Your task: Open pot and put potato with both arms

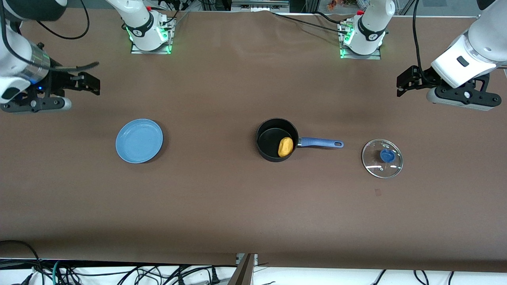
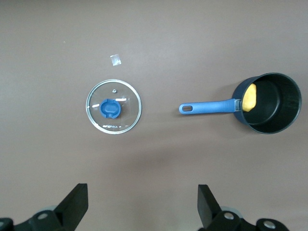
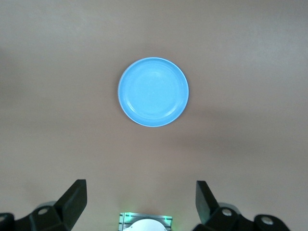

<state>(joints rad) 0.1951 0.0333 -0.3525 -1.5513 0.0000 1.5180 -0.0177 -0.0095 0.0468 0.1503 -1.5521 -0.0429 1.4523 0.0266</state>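
The black pot [image 1: 276, 139] stands open mid-table, its blue handle [image 1: 320, 143] pointing toward the left arm's end. The yellow-orange potato [image 1: 285, 147] lies inside it against the wall by the handle. The glass lid [image 1: 382, 158] with its blue knob lies flat on the table past the handle's tip. The left wrist view shows the lid [image 2: 114, 106], the pot [image 2: 268, 102] and the potato [image 2: 249, 97]. My left gripper [image 1: 402, 83] is open and empty, high over the left arm's end of the table. My right gripper [image 1: 95, 81] is open and empty, high over the right arm's end.
A flat light-blue plate [image 1: 139, 140] lies toward the right arm's end, also in the right wrist view [image 3: 153, 91]. A small scrap [image 1: 378, 192] lies on the brown tabletop nearer to the front camera than the lid. Both arm bases stand along the table's edge.
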